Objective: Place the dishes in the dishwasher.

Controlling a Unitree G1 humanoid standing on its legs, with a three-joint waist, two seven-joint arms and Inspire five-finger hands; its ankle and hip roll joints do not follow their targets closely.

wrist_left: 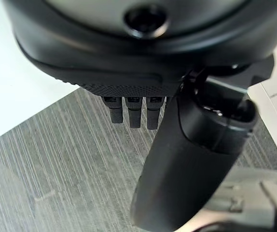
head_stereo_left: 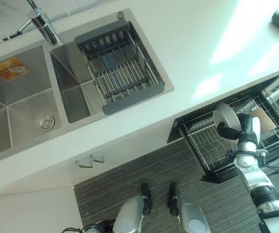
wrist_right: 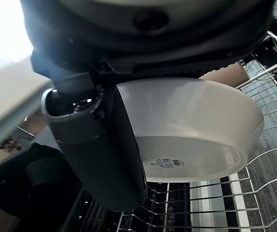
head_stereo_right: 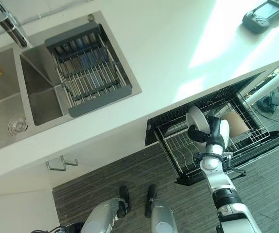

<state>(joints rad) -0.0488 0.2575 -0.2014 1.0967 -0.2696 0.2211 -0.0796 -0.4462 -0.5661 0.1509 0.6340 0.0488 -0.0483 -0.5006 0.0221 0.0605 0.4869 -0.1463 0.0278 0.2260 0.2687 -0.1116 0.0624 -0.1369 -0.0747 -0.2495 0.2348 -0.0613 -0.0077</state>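
- Right hand (head_stereo_left: 235,127): reaches over the pulled-out dishwasher rack (head_stereo_left: 205,145), thumb and fingers clamped on a white bowl (head_stereo_left: 225,117).
- Bowl, right wrist view (wrist_right: 196,125): the thumb lies across its outer wall, near the base. Round and shallow; a small label shows on the underside.
- Bowl attitude: stands on edge, not flat. In the head views its round face looks toward the robot's left and slightly up, so the axis through its middle runs roughly level, and the rim circle stands near upright.
- Bowl position: over the left part of the wire rack, above the bare tines. Cannot tell whether its lower rim touches the wires.
- Rack: wire basket drawn out from under the white table (head_stereo_left: 188,53), over the grey striped floor (head_stereo_left: 130,179). A tan brown item (head_stereo_left: 262,119) sits further right in the rack, behind the hand; what it is cannot be told.
- Left hand (wrist_left: 133,108): seen in its own wrist view, over the floor, fingers straight and relaxed, thumb apart from them, holding nothing.
- Table top: double steel sink (head_stereo_left: 27,102) at the left with a tap (head_stereo_left: 42,22) behind it; a dark drying rack (head_stereo_left: 117,63) sits across the right basin.
- A dark handheld device (head_stereo_right: 266,13) lies at the far right edge of the table, well apart from the sink.
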